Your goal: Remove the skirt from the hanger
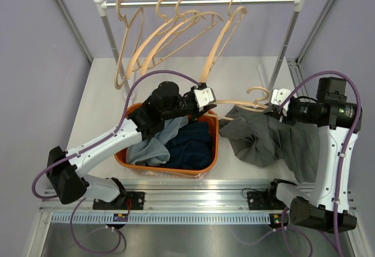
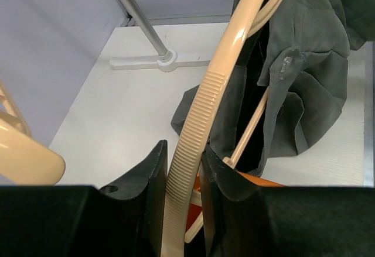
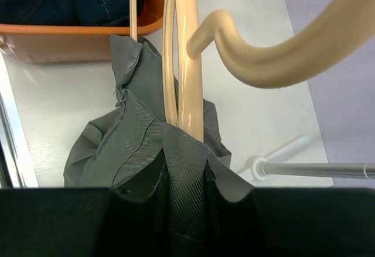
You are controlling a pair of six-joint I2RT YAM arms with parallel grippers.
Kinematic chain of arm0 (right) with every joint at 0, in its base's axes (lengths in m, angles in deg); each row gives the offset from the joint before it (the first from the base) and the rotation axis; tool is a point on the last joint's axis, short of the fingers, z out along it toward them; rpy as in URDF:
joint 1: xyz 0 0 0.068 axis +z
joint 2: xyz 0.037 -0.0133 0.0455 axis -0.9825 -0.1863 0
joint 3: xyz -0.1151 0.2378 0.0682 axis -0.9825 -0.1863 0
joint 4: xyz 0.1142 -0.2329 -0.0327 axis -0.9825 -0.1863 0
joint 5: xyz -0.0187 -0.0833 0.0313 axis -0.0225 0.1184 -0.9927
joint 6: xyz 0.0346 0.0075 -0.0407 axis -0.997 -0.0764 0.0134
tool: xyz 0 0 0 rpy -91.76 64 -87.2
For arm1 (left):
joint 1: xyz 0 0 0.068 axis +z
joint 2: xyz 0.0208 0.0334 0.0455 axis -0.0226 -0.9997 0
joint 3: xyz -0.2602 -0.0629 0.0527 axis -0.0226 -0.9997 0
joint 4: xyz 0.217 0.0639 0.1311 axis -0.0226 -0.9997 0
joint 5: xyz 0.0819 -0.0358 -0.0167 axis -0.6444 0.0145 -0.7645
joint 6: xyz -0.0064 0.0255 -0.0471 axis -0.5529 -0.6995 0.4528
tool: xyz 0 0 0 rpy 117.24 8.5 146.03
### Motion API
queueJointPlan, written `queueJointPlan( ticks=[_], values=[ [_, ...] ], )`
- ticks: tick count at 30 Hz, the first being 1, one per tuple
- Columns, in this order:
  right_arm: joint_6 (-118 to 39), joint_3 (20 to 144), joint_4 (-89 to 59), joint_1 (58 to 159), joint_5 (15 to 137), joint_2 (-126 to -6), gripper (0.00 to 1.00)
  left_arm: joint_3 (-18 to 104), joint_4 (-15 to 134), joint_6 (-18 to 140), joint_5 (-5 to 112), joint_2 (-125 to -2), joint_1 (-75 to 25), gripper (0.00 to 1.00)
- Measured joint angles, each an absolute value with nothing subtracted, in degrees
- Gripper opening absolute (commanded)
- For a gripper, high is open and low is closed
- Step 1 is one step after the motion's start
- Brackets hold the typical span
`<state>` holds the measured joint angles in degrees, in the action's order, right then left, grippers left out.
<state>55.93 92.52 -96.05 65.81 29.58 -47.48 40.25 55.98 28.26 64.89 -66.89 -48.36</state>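
A grey skirt (image 1: 272, 143) hangs off a cream hanger (image 1: 243, 103) held level between my two grippers, right of the orange basket. My left gripper (image 1: 205, 97) is shut on the hanger's ribbed left arm (image 2: 196, 134), the black fingers (image 2: 143, 181) pressing it from both sides. My right gripper (image 1: 280, 102) is shut on the skirt's waistband (image 3: 187, 169) where it wraps the hanger's right arm (image 3: 188, 75). The skirt's lower part lies bunched on the table. The hanger's hook (image 3: 275, 52) curls just left of the right gripper.
An orange basket (image 1: 132, 164) holding blue and dark clothes (image 1: 187, 146) sits under my left arm. A clothes rail (image 1: 199, 2) with several empty cream hangers (image 1: 164, 34) stands at the back; its right foot (image 2: 164, 62) rests on the white table.
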Motion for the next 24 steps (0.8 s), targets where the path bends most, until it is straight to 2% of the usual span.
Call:
queueJointPlan(
  ticks=[1, 2, 4, 5, 6, 8, 13, 15, 18, 19, 21, 22, 24],
  values=[
    [55.4, 92.6, -96.2, 65.9, 28.8, -47.7, 0.02, 40.0, 55.9, 28.3, 64.7, -66.1, -48.4, 0.00],
    [55.0, 92.8, -96.5, 65.9, 28.2, -47.9, 0.01, 39.8, 55.8, 28.3, 64.6, -65.5, -48.4, 0.11],
    [54.8, 93.3, -96.7, 65.9, 27.4, -48.4, 0.00, 39.8, 55.7, 28.3, 64.6, -64.8, -48.4, 0.27],
    [54.8, 93.7, -96.8, 65.9, 27.2, -48.7, 0.00, 39.8, 55.7, 28.3, 64.6, -64.7, -48.3, 0.47],
    [54.8, 93.9, -96.9, 66.1, 27.2, -48.9, 0.00, 39.8, 55.7, 28.1, 64.7, -64.7, -48.2, 0.53],
    [54.8, 94.2, -96.6, 66.4, 26.9, -49.1, 0.00, 40.1, 55.6, 28.8, 65.5, -65.1, -48.2, 0.57],
    [54.8, 94.7, -96.2, 67.5, 27.1, -49.2, 0.00, 43.7, 53.6, 28.9, 67.9, -68.4, -48.2, 0.61],
    [54.7, 94.7, -96.0, 68.1, 27.1, -49.1, 0.00, 45.3, 52.7, 28.7, 68.9, -70.1, -48.2, 0.60],
    [54.4, 94.7, -95.9, 68.9, 27.0, -48.9, 0.00, 46.4, 51.4, 28.2, 69.5, -71.6, -48.2, 0.49],
    [54.3, 94.7, -95.8, 69.1, 27.0, -48.8, 0.00, 46.5, 50.8, 27.9, 69.6, -71.9, -48.3, 0.36],
    [54.2, 94.5, -96.0, 69.3, 27.6, -48.3, 0.00, 46.7, 50.2, 27.3, 69.6, -72.1, -48.3, 0.21],
    [53.9, 94.3, -95.9, 69.3, 27.8, -48.0, 0.00, 46.7, 50.0, 26.4, 69.9, -72.1, -48.2, 0.08],
    [53.4, 94.2, -95.3, 69.4, 28.7, -48.0, 0.00, 46.7, 48.1, 24.3, 70.9, -72.1, -48.5, 0.00]
  ],
)
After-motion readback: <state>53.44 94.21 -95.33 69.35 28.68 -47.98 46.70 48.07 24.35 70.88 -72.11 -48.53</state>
